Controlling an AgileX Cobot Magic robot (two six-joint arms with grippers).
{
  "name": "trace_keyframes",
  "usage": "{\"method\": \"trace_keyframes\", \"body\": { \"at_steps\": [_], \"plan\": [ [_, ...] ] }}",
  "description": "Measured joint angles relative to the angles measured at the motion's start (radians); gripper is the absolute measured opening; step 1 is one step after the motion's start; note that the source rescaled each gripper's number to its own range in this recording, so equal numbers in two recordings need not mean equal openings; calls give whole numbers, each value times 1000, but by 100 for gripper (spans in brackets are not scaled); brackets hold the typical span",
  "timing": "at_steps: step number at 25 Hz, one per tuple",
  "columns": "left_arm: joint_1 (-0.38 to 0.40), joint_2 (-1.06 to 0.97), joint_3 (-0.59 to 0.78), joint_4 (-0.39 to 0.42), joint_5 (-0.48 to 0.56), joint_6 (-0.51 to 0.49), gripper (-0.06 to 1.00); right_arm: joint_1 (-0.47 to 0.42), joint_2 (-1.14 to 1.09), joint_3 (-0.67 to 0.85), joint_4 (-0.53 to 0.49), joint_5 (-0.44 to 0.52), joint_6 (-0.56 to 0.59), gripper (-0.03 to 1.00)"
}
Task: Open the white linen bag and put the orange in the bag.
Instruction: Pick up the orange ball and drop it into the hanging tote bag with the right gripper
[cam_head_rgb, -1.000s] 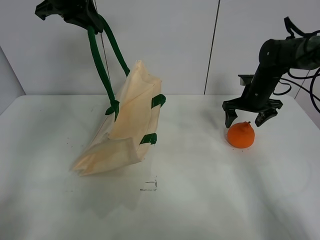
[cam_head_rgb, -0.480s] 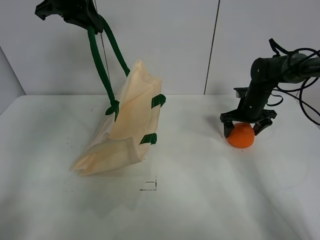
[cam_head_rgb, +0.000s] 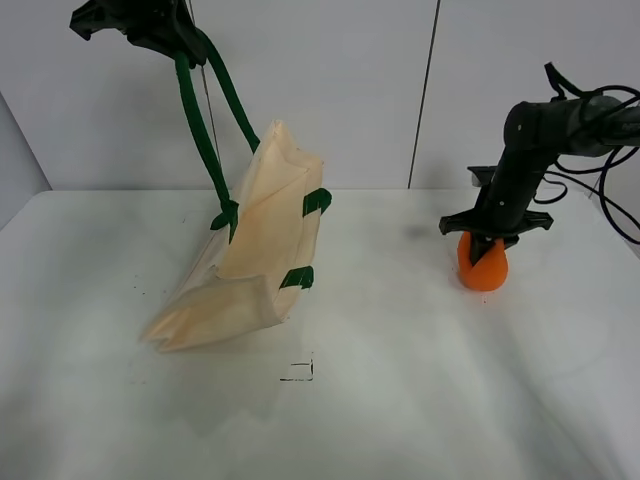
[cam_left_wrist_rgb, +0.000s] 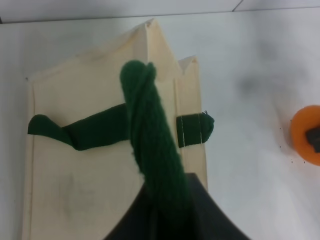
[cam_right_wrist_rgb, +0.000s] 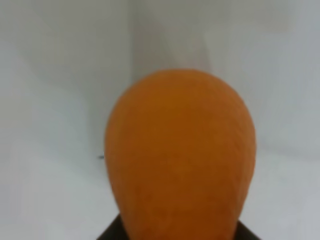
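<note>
Nearest the camera, the white tabletop (cam_head_rgb: 420, 420) carries a small black mark (cam_head_rgb: 298, 372), just in front of the bag. The cream cloth bag (cam_head_rgb: 255, 250) stands tilted on the left half of the tabletop. Its low corner rests on the surface and points left and forward, and its upper edge rises toward the back. Two short green tabs (cam_head_rgb: 317, 200) sit on its right edge, one above the other.

From the bag's upper left side a green handle (cam_head_rgb: 200, 120) runs up in two taut strands to the left gripper (cam_head_rgb: 140, 22), which hangs high over the tabletop. Its fingers are closed on that handle. In the left wrist view the twisted green handle (cam_left_wrist_rgb: 150, 145) goes straight into the dark gripper (cam_left_wrist_rgb: 165, 220). The bag (cam_left_wrist_rgb: 85, 175) hangs below it, with a second green strap (cam_left_wrist_rgb: 75, 131) lying across its face. I cannot tell whether the bag's mouth is parted.

Farther right, well apart from the bag and outside it, is the orange (cam_head_rgb: 484, 270), low at the tabletop. The right gripper (cam_head_rgb: 487, 248) comes down on it from above, fingers clamped on its two sides. In the right wrist view the orange (cam_right_wrist_rgb: 180, 150) fills the middle. I cannot tell whether it touches the tabletop. The left wrist view catches the orange (cam_left_wrist_rgb: 306, 134) at its edge.

Behind everything stands a pale wall (cam_head_rgb: 330, 90) with a thin dark seam (cam_head_rgb: 425, 95).
</note>
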Motion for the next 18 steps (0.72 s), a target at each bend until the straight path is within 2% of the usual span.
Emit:
{"method": "trace_keyframes", "body": {
  "at_steps": [5, 8, 12, 18],
  "plan": [
    [0, 0, 0, 0, 0, 0, 0, 23, -77, -181, 196, 99, -52, 1],
    [0, 0, 0, 0, 0, 0, 0, 76, -108, -300, 321, 111, -65, 1],
    [0, 0, 0, 0, 0, 0, 0, 182, -100, -359, 456, 76, -71, 1],
    [0, 0, 0, 0, 0, 0, 0, 347, -12, -361, 488, -39, -64, 1]
  ]
}}
